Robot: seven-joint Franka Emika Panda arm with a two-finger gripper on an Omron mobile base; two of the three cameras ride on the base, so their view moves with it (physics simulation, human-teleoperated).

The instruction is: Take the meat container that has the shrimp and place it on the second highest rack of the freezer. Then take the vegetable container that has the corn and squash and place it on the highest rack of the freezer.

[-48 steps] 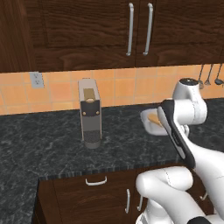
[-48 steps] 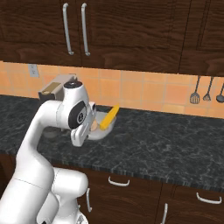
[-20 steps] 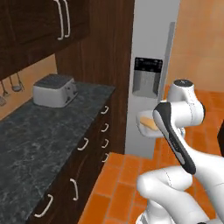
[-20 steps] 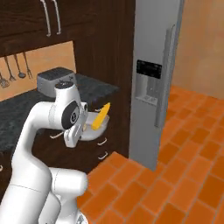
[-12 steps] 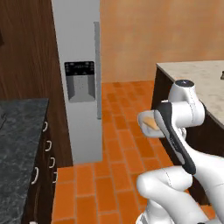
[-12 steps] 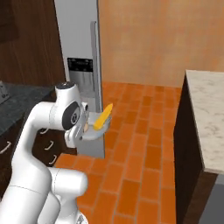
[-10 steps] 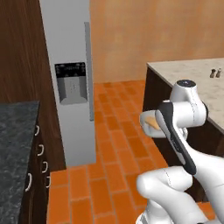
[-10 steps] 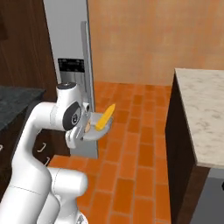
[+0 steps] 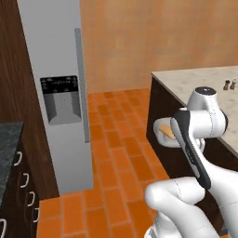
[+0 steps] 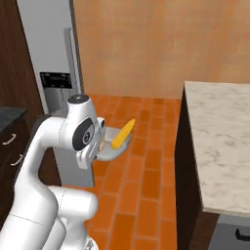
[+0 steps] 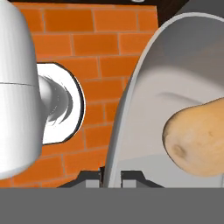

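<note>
Item: gripper (image 11: 112,174), jaws pressed nearly together, pinching the rim of the vegetable container (image 11: 175,87), which I carry level in front of the arm. Contents: the squash (image 11: 197,140), lying inside just beside the pinched rim; the corn (image 10: 123,133), slanting up over the far edge. Destination: the freezer (image 9: 56,93), standing well apart to the arm's left, door open, racks hidden. Status, by my judgement: corn-and-squash leg under way, carrying not placing; shrimp container's placement I cannot confirm. Remaining: approach, go round the open door, set it on the highest rack.
</note>
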